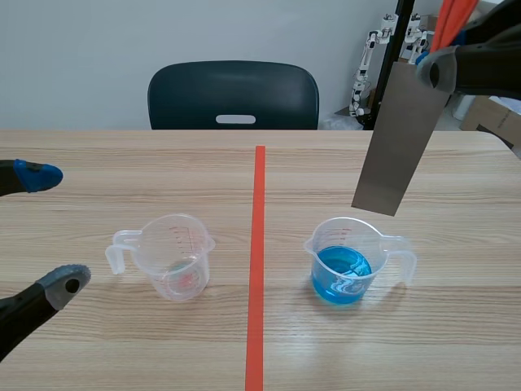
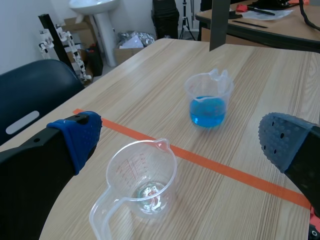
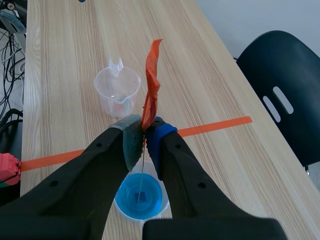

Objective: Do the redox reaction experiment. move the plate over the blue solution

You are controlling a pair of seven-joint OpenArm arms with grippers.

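Note:
A grey metal plate (image 1: 395,138) hangs tilted from my right gripper (image 1: 431,69), which is shut on its upper end, high at the right. Its lower edge is above the far rim of the beaker of blue solution (image 1: 343,267) and does not touch it. In the right wrist view my right gripper (image 3: 144,132) pinches the plate (image 3: 142,172) seen edge-on, directly over the blue beaker (image 3: 139,196); an orange strip (image 3: 151,85) sticks up from the grip. My left gripper (image 1: 50,232) is open at the left, beside the clear empty beaker (image 1: 171,257). The left gripper (image 2: 182,140) is open to the left of the empty beaker (image 2: 142,180), with the blue beaker (image 2: 207,100) farther ahead.
An orange-red tape line (image 1: 257,261) runs down the table's middle between the two beakers. A dark chair (image 1: 234,95) stands behind the far edge. Boxes and stands crowd the background at the right.

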